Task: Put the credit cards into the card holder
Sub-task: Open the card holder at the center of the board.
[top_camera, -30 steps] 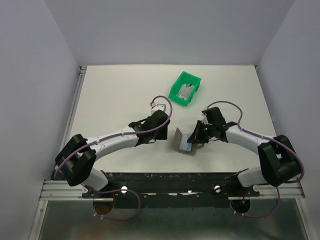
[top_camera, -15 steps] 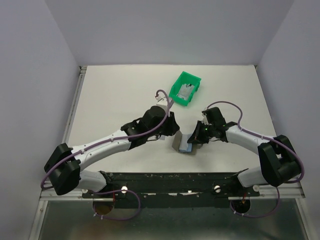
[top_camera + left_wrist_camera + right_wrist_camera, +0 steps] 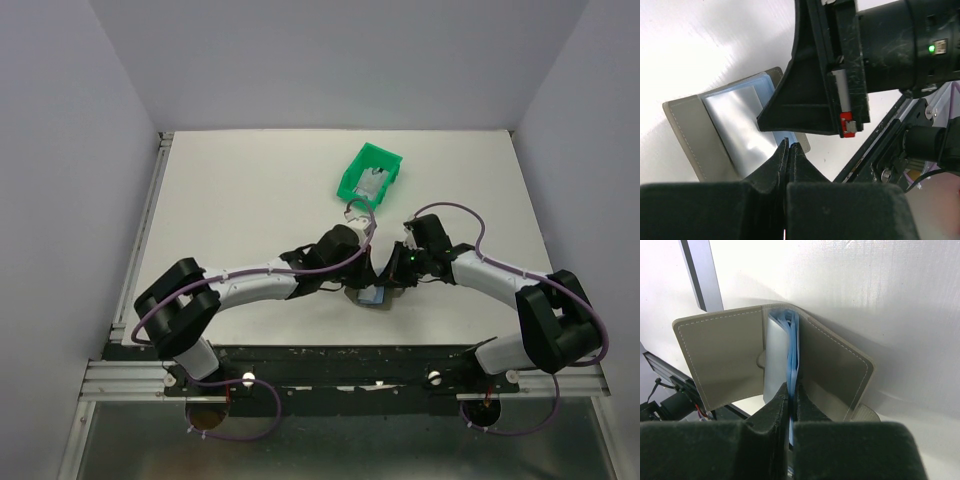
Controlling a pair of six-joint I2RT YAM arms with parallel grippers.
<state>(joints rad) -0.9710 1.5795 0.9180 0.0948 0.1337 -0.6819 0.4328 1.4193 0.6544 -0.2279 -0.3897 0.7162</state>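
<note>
The card holder (image 3: 375, 298) lies open on the table between both arms, grey covers spread, light blue sleeves inside. In the right wrist view my right gripper (image 3: 791, 387) is shut on the upright blue sleeves of the card holder (image 3: 720, 360). My left gripper (image 3: 788, 145) is shut, its tips at the lower edge of the blue sleeves of the card holder (image 3: 690, 135); I cannot tell whether a sleeve is pinched. A right finger (image 3: 805, 95) crosses just above. From above, the left gripper (image 3: 367, 275) and right gripper (image 3: 393, 272) meet over the holder. The credit cards (image 3: 372, 184) lie whitish in the green bin.
The green plastic bin (image 3: 369, 176) stands tilted just beyond the two grippers. The white table (image 3: 240, 190) is walled at the back and both sides. A black rail (image 3: 330, 355) with the arm bases runs along the near edge.
The left arm has swung right to the card holder, and its gripper has gone from open to shut. The holder's raised grey flap is now covered by it. The right arm has not moved.
</note>
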